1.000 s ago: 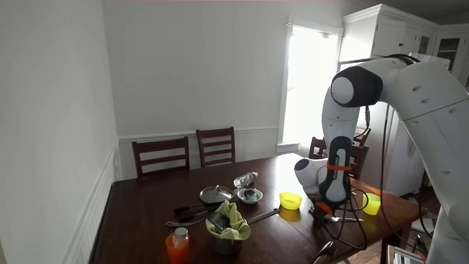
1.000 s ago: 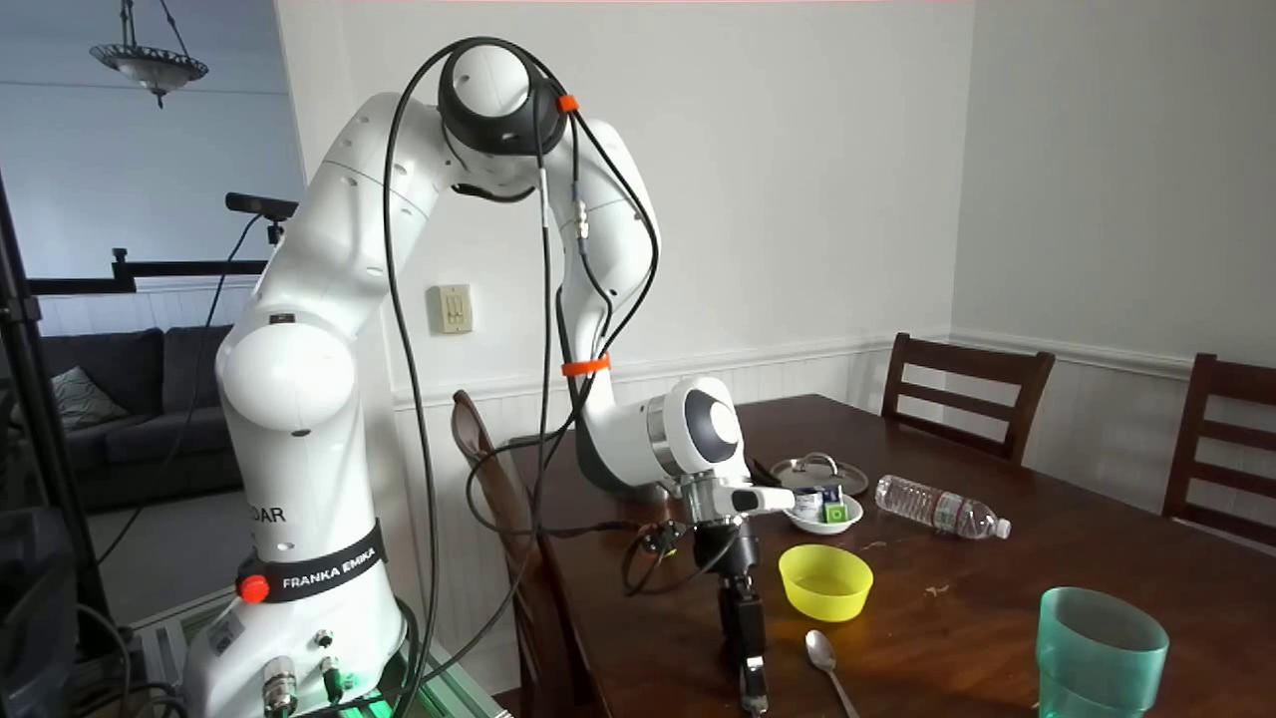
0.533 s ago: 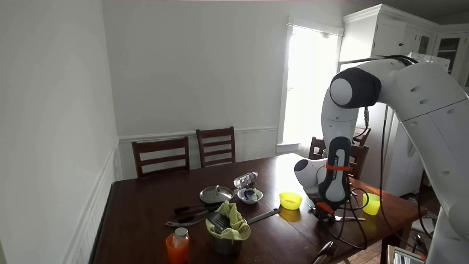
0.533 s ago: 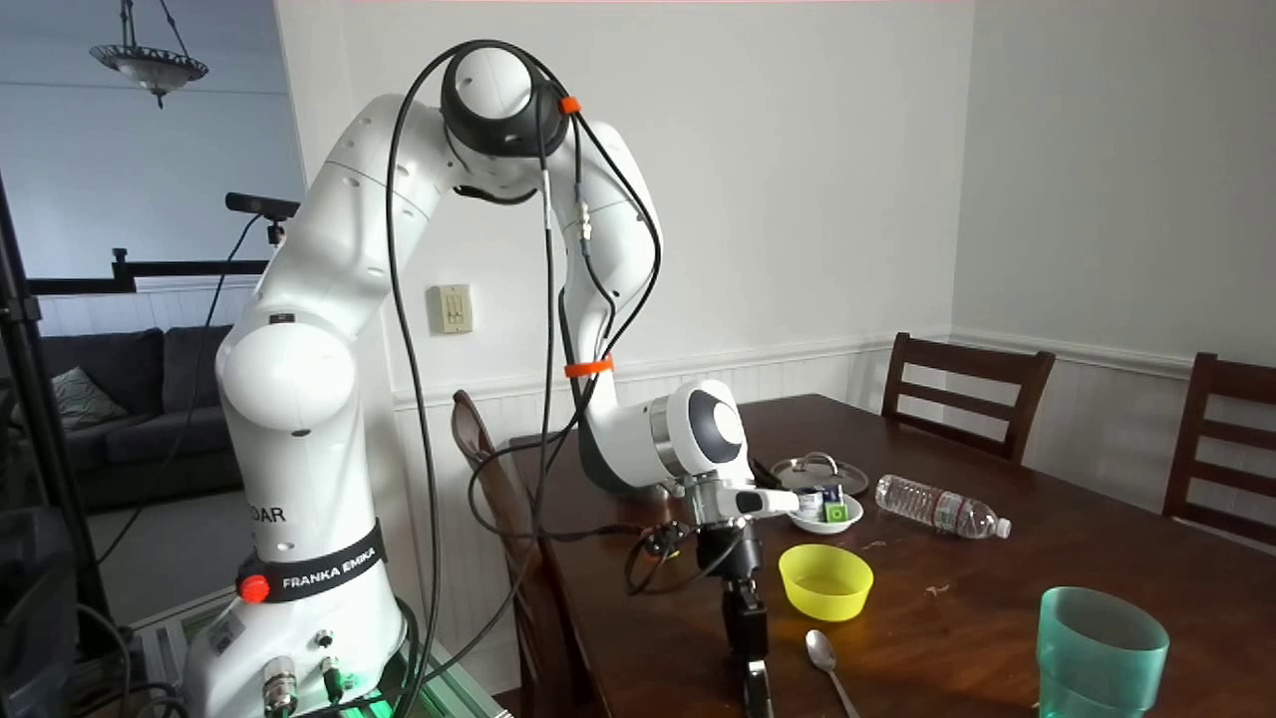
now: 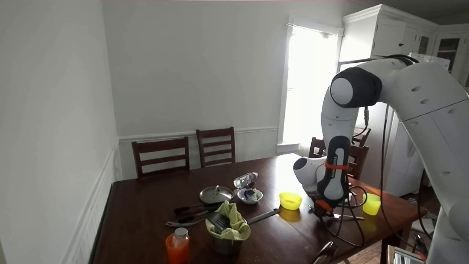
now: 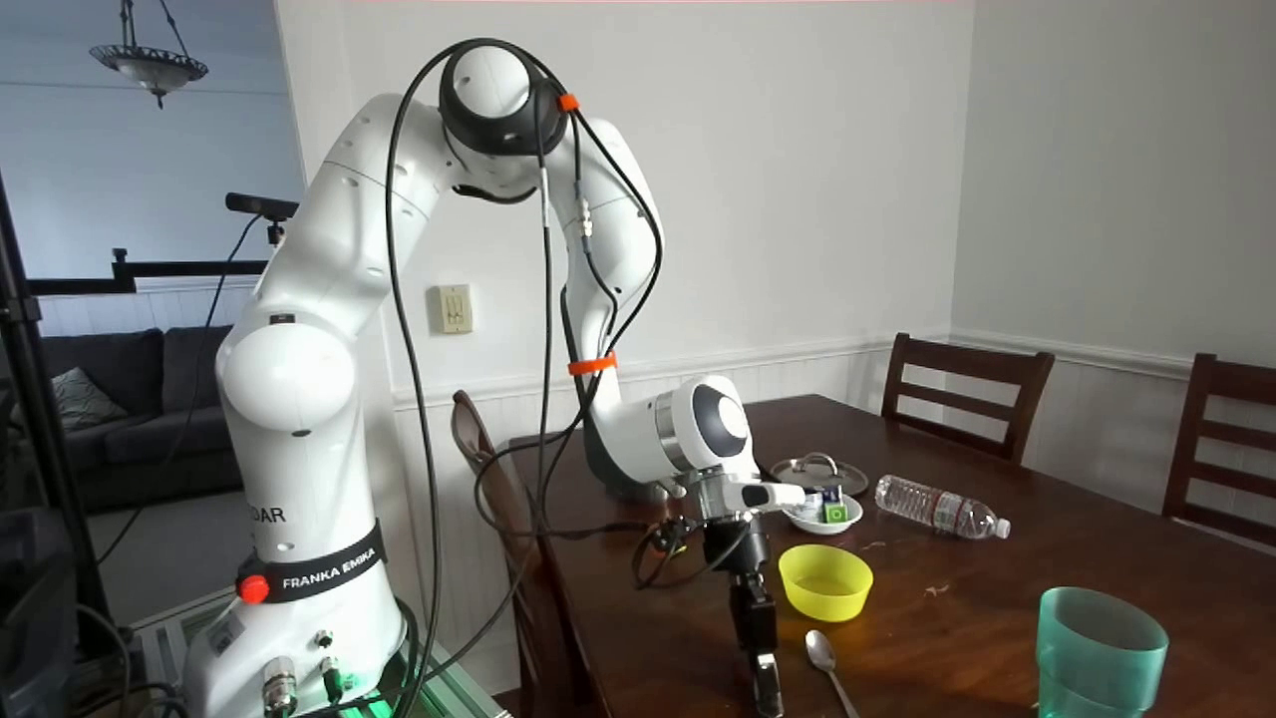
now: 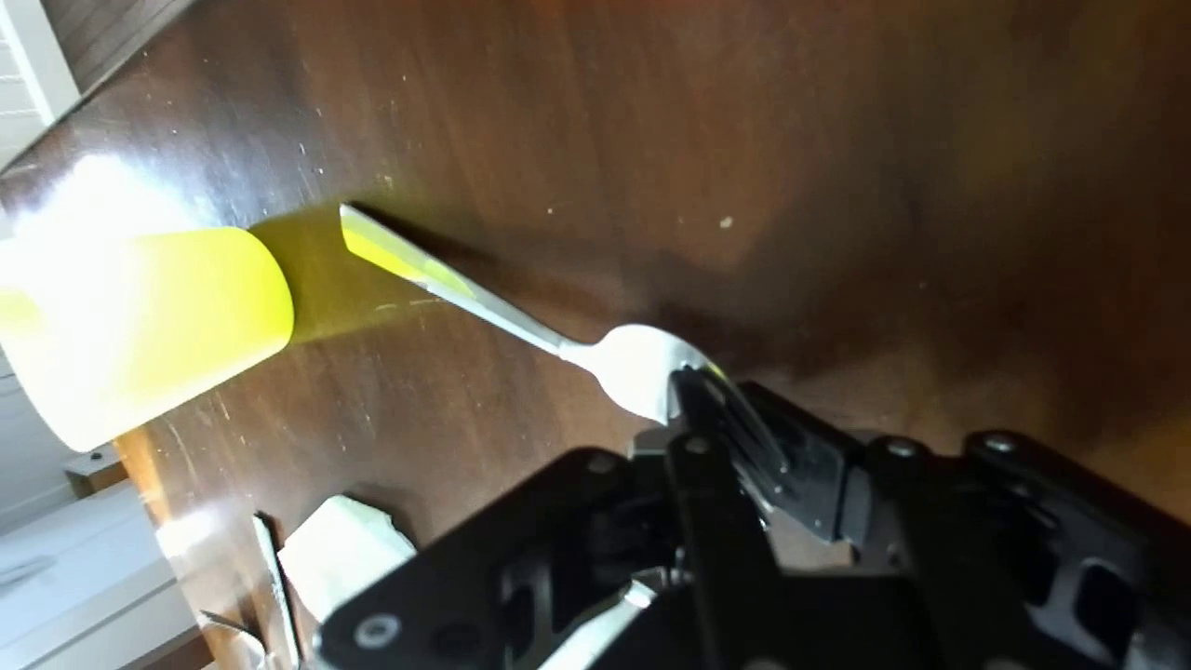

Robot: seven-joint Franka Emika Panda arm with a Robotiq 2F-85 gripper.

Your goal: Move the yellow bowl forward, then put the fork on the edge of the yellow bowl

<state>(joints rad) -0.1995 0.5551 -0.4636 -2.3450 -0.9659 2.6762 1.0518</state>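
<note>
We pinch the fork (image 7: 625,363) in our gripper (image 7: 728,402) near the yellow bowl (image 6: 825,602) on the table (image 6: 982,603), presume the bowl's forward move done, and have only the edge placement left.

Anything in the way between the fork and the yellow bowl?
Only a spoon, lying low near the yellow bowl and close to the direct route from the fork. Nothing taller visible between; lifting the fork should probably clear it.

The arm (image 6: 367,204) is arched, its elbow (image 6: 495,90) higher than the wrist (image 6: 703,431). The jaws point downward, slightly tilted, and are clamped.
</note>
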